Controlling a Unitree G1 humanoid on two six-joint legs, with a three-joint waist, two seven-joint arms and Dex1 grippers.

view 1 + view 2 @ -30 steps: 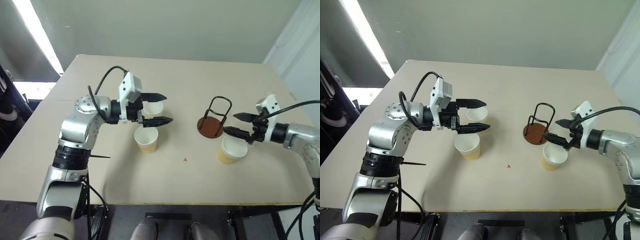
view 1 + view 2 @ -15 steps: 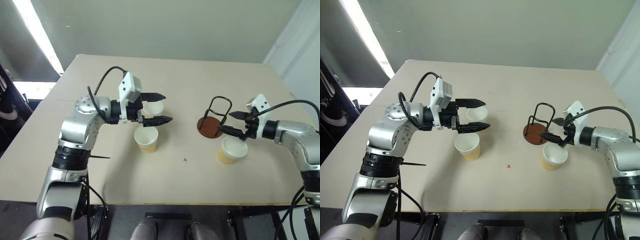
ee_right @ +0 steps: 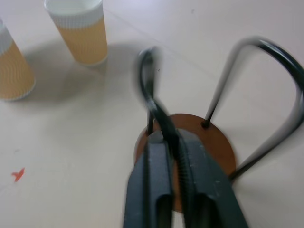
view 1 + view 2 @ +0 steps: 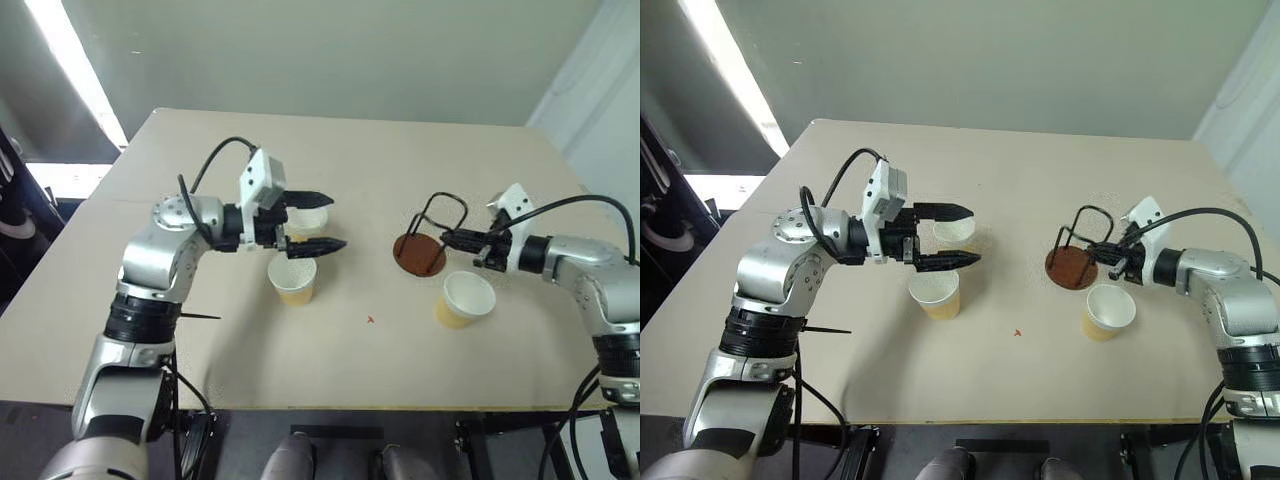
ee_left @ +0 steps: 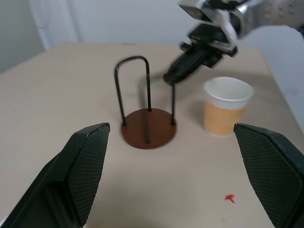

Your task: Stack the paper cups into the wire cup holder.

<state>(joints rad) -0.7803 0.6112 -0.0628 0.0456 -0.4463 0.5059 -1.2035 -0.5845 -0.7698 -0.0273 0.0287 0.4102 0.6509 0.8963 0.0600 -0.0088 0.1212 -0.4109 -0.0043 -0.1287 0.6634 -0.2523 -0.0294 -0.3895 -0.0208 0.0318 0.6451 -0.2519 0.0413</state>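
R gripper [image 3: 173,142] is clamped shut on one wire loop of the cup holder [image 4: 420,255], fingers pinching the thin black wire well above the reddish-brown disc base. Holder stands on the table [image 4: 400,160], right of centre, w/ a second wire loop rising on its other side.

One paper cup [image 4: 465,299] sits upright just beside the holder, on the near side, below the R arm, not touched.

L gripper [image 4: 312,221] hangs spread wide, holding nothing, fingers pointing toward the holder. A 2nd cup [image 4: 293,279] stands upright just under its nearer finger; a 3rd cup [image 4: 307,218] shows partly between and behind the fingers. Both are well apart from the holder.

Small red mark [image 4: 370,320] on the table, betw. the cups.
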